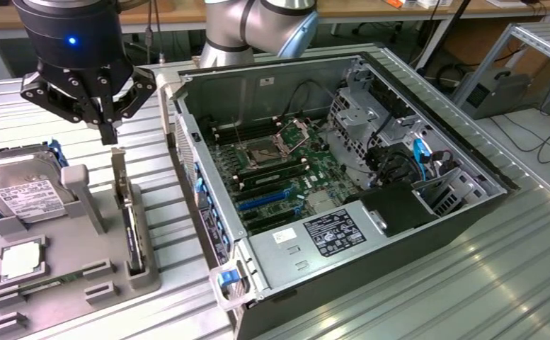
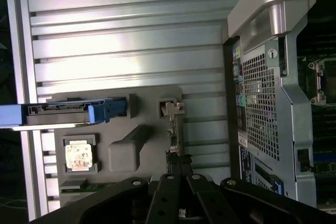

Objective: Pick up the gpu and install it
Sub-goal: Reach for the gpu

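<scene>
Black finger links of the gripper point(image 2: 177, 174) sit closest to the wrist camera, meeting in a narrow wedge. The fingers are pressed together with nothing between them. In the exterior view the gripper point(image 1: 110, 136) hangs on the end of the silver robot arm point(image 1: 255, 28), its tips pointing straight down just above the task's card; they do not touch it.

That thin, dark, flat gpu with a silver metal bracket point(image 1: 128, 212) stands on edge in a slot of a grey moulded plastic holder point(image 1: 76, 276), outside the computer. From the wrist it appears edge-on as a slim strip point(image 2: 176, 129) in the holder point(image 2: 126, 150).

On the same holder, towards the exterior view's left, a silver hard drive with a white label point(image 1: 25, 191) leans in a blue carrier; the wrist view shows it edge-on point(image 2: 63, 113). Below it a square processor chip point(image 1: 20, 261) point(image 2: 79, 156) lies in a pocket, and a slim green memory stick point(image 1: 43, 283) point(image 2: 84, 186) lies just beside that.

Holder and computer rest on a ribbed aluminium table point(image 1: 444, 297) point(image 2: 131, 40). To the exterior view's right of the holder lies a dark, open desktop computer case point(image 1: 369, 283) point(image 2: 262, 77), side panel off, its green motherboard point(image 1: 284, 170) exposed.
</scene>
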Robot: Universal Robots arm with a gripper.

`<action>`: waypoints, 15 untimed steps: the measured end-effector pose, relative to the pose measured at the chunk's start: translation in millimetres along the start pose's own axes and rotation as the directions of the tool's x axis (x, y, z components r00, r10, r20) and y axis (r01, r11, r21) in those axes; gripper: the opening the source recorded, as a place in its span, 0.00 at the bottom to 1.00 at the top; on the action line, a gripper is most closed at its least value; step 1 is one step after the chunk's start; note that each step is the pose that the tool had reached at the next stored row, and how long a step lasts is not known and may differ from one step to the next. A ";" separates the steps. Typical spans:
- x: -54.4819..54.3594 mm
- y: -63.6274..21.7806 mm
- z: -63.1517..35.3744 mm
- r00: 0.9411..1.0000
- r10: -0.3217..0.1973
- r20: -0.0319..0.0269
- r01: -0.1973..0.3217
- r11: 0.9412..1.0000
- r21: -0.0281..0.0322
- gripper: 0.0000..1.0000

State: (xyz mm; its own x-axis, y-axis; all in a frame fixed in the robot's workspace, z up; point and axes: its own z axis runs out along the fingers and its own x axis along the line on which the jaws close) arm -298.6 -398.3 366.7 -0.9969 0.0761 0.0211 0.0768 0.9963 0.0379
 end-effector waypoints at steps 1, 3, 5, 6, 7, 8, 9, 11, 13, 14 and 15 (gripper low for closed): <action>0.0 0.0 0.0 1.000 0.000 0.000 0.000 1.000 0.000 0.11; 0.1 0.0 0.0 1.000 0.000 0.000 0.000 1.000 0.000 0.11; 0.1 -0.1 0.0 1.000 0.000 0.000 0.000 1.000 0.000 0.11; 0.2 -0.5 0.0 1.000 0.000 0.000 0.000 1.000 0.000 0.11; 0.1 -1.3 0.0 1.000 0.000 0.000 0.000 1.000 0.000 0.11; -0.1 -2.6 -0.1 1.000 0.000 0.000 0.000 1.000 0.000 0.11; -0.2 -3.9 -0.1 1.000 0.000 0.000 0.000 1.000 0.000 0.11; -0.4 -7.1 -0.2 1.000 0.000 0.000 0.000 1.000 0.000 0.11; -0.7 -10.3 -0.3 1.000 0.000 0.000 0.000 1.000 0.000 0.11; -0.8 -11.8 -0.4 1.000 0.000 0.000 0.000 1.000 0.000 0.11; -1.0 -14.7 -0.3 1.000 0.000 0.000 0.000 1.000 0.000 0.11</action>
State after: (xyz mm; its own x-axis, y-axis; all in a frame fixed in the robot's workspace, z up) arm -298.7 -413.1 366.5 -0.9969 0.0761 0.0211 0.0769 0.9963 0.0380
